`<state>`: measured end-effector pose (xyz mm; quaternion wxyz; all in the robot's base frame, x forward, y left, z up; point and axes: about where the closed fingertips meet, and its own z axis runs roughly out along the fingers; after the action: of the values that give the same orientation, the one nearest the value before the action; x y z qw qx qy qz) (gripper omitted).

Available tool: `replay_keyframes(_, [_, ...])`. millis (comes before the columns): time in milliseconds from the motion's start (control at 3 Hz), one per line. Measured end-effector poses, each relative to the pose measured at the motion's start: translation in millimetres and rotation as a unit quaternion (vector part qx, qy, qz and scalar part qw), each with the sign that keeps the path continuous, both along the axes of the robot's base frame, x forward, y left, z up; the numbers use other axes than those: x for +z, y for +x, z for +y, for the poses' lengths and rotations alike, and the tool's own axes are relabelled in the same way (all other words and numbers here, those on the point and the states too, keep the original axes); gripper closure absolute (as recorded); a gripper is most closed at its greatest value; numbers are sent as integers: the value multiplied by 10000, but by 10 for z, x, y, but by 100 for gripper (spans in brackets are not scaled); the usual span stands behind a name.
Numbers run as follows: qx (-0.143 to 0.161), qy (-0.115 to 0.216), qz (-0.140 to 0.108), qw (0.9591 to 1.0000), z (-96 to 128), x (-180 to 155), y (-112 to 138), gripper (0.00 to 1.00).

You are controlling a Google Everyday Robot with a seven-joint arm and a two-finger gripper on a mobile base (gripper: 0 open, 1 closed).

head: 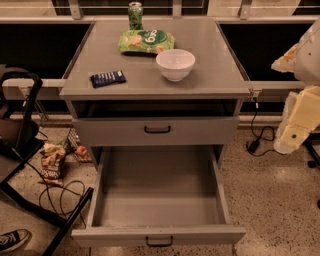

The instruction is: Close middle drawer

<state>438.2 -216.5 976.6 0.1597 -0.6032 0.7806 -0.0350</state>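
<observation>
Showed the middle drawer drawn far out of the grey table toward the camera, empty, with its flat front and small black handle at the bottom edge of the view. Showed above it an upper drawer, nearly in, with a dark gap between its front and the table top. Placed the gripper at the right edge of the view, beside the table, level with that higher front and well apart from the open one; touched nothing. Could not tell whether open or closed, nor whether anything was held. Carried on the table top a white bowl, a green snack bag, a green can and a dark blue bar. Left on the floor, at the left, a black chair frame, a crumpled packet and loose cables.

Judged the closing push not yet begun. Hazards judged from this layout:
- Approached from the right side, could strike the front's right corner instead of its face.
- Pushed off-centre, could skew the box on its runners and jam it partway.
- Pressed too high, could slip over the front's top edge into the box.
- Aimed at the nearer, higher front, would shut the wrong drawer.
- Driven home hard, could jolt the table and topple the can or shift the bowl.
</observation>
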Motion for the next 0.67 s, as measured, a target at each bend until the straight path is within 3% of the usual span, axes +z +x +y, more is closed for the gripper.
replay_keyframes(667, [-56,37,29,10000,-3,-126,-56,0])
